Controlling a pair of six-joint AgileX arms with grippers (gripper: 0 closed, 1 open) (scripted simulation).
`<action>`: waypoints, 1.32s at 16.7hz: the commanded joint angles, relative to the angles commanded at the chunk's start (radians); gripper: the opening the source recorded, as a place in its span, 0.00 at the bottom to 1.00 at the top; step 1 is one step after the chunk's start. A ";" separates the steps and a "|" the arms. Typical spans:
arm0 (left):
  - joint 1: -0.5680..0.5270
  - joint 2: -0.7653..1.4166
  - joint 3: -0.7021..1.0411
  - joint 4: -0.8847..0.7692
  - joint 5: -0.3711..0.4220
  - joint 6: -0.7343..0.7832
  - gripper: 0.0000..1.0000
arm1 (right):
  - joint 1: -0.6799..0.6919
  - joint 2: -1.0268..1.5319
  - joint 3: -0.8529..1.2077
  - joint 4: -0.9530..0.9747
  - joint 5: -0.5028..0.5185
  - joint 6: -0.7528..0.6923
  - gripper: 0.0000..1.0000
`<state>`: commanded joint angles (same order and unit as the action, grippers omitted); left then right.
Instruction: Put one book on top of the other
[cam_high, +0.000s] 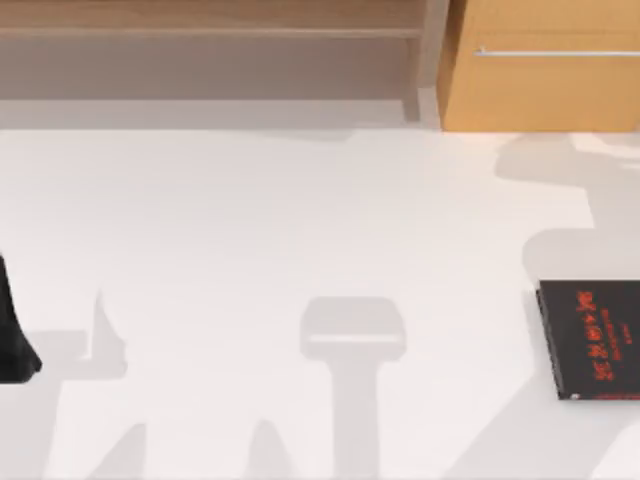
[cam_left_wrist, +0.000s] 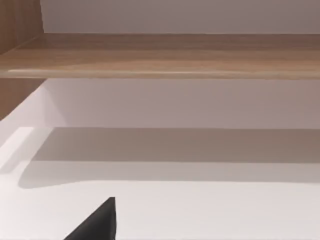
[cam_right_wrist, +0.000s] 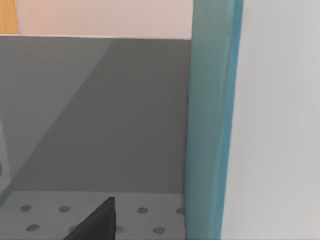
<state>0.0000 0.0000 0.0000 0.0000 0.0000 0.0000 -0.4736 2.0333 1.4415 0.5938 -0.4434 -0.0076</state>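
Black book (cam_high: 590, 338): I read it lying flat on the white table (cam_high: 300, 230), at the table's right edge, red lettering on its cover, partly cut off by the frame.
Left gripper (cam_high: 14, 335): I see a dark part of my left arm at the table's left edge, well apart from the black book; I cannot tell how its jaws stand. The left wrist view gives one dark fingertip (cam_left_wrist: 97, 222) over bare table.
Teal book (cam_right_wrist: 212, 120): in the right wrist view I see it as an upright teal band with white beside it, close to the camera.
Right gripper: one dark fingertip (cam_right_wrist: 97, 222) shows beside the teal book; jaw state, I cannot tell.
Wooden shelf (cam_high: 210, 30): along the far edge.
Wooden cabinet (cam_high: 545, 65): far right, beside the shelf.
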 joint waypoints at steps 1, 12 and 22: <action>0.000 0.000 0.000 0.000 0.000 0.000 1.00 | 0.000 0.000 0.000 0.000 0.000 0.000 1.00; 0.000 0.000 0.000 0.000 0.000 0.000 1.00 | 0.025 0.090 0.138 -0.049 0.026 -0.001 1.00; 0.000 0.000 0.000 0.000 0.000 0.000 1.00 | 0.027 0.099 0.152 -0.054 0.028 -0.001 0.62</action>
<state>0.0000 0.0000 0.0000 0.0000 0.0000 0.0000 -0.4467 2.1324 1.5938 0.5399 -0.4151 -0.0085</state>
